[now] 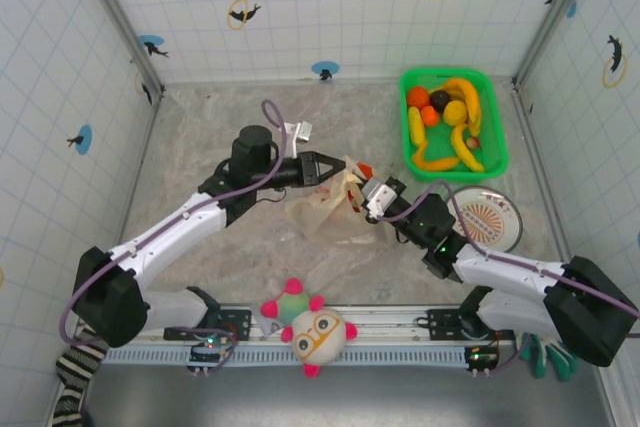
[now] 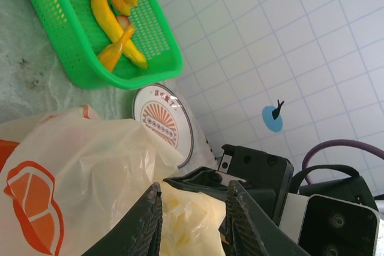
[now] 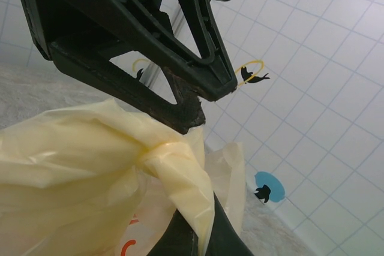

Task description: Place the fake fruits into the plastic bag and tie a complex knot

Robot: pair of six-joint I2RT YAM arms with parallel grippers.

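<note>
The cream plastic bag [image 1: 322,209] with orange prints lies mid-table between both grippers. My left gripper [image 1: 338,169] comes from the left, and its jaws [image 2: 193,189] are part open around a bunched wad of the bag's plastic [image 2: 191,226]. My right gripper [image 1: 360,193] faces it from the right, shut on a cream handle strip [image 3: 195,199] that rises out of its fingers [image 3: 180,238]. That strip folds over the other bunched handle in a loose knot [image 3: 157,151], right under the left fingertip [image 3: 187,115]. Fake fruits [image 1: 448,119], yellow, orange, red and dark, lie in the green basket [image 2: 90,64].
The green basket [image 1: 497,137] stands at the back right. A round patterned plate [image 1: 500,232] lies just in front of it, beside the right arm. A plush toy with glasses [image 1: 312,332] sits at the near edge between the arm bases. Tiled walls enclose the table.
</note>
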